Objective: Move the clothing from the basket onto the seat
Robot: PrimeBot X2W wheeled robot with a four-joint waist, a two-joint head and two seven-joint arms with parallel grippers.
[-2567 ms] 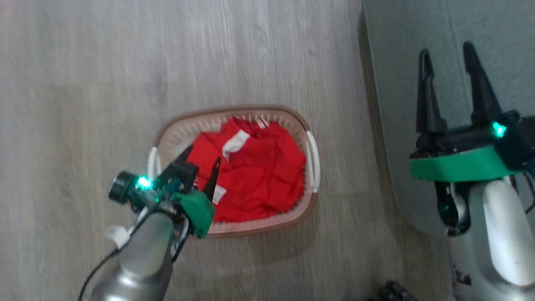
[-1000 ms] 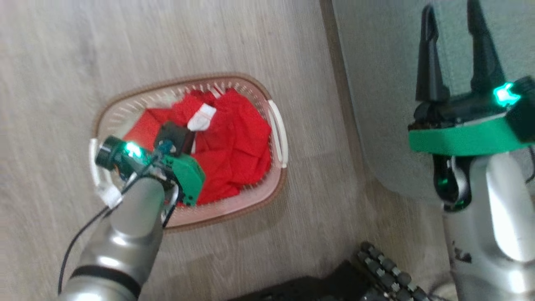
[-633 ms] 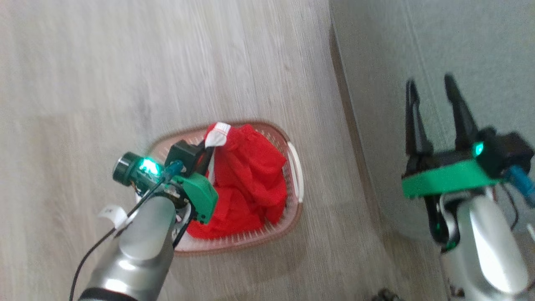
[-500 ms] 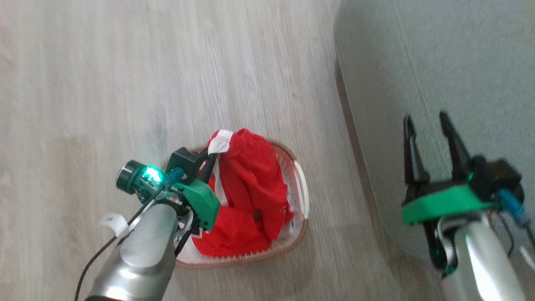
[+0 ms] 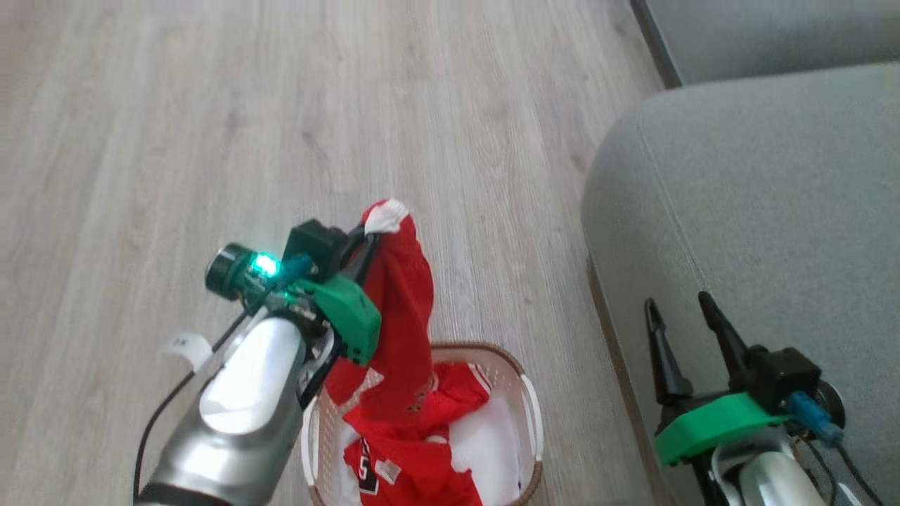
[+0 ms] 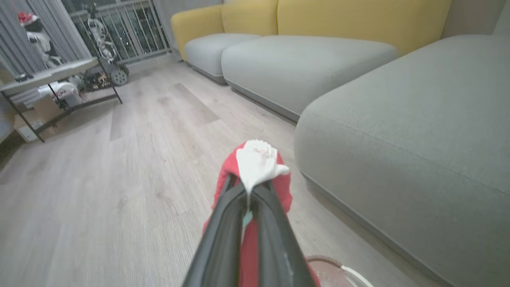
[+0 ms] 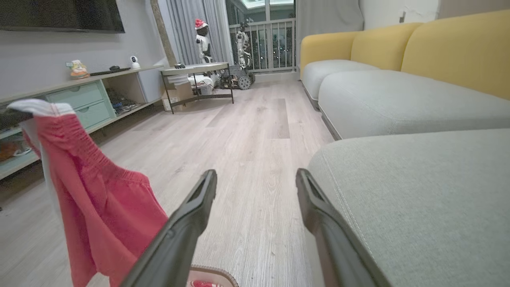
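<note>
1. Because its jaws are pinched shut on the white waistband [image 5: 385, 216], the left gripper [image 5: 369, 237] holds the shorts [image 5: 404, 309] high. The fabric therefore hangs straight down over the basket [image 5: 526, 400] rather than dragging across the floor [image 5: 176, 140].
2. Beneath them, the jersey [image 5: 415, 457] lies crumpled in the basket. Whether the shorts' hem touches it I cannot tell, red blending into red.
3. Just right of the basket stands the seat [image 5: 759, 197], near enough that the carry looks short.
4. Furthest right, the right gripper [image 5: 676, 301] hovers over the seat's edge, jaws spread wide and empty, probably free for the jersey.
</note>
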